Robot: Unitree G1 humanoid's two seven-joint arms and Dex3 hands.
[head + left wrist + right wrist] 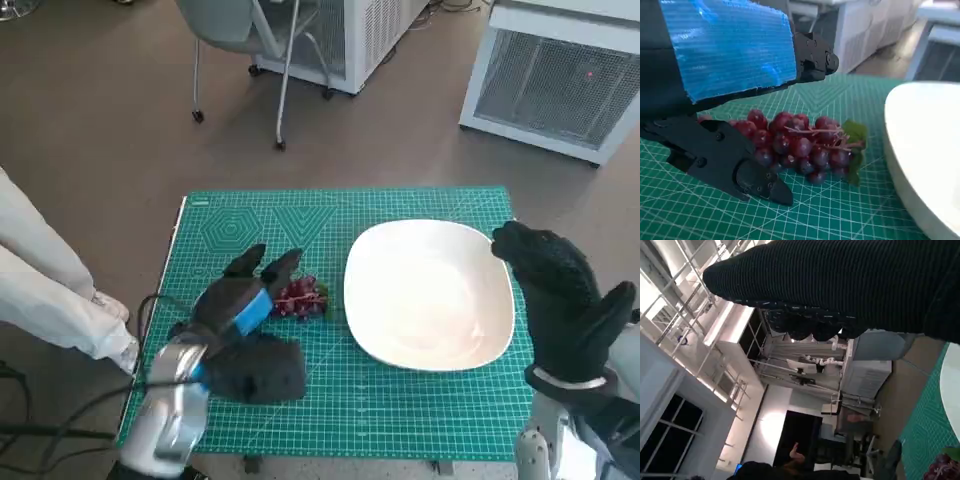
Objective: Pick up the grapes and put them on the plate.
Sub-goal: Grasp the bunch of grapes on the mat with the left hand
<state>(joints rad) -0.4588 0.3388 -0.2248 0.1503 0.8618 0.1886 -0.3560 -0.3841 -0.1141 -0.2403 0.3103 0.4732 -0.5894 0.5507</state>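
Grapes (800,145) on mat beside plate (430,295), left hand (240,300) fingers (735,165) straddling.

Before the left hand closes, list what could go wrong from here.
1. The left hand straddles the grapes with fingers apart; a shallow close might catch only a few berries, and the bunch could slip or dangle.
2. The grapes lie close beside the plate; a low carry could knock its raised rim and shift it.
3. The right hand hovers by the plate's right edge and might crowd the drop.
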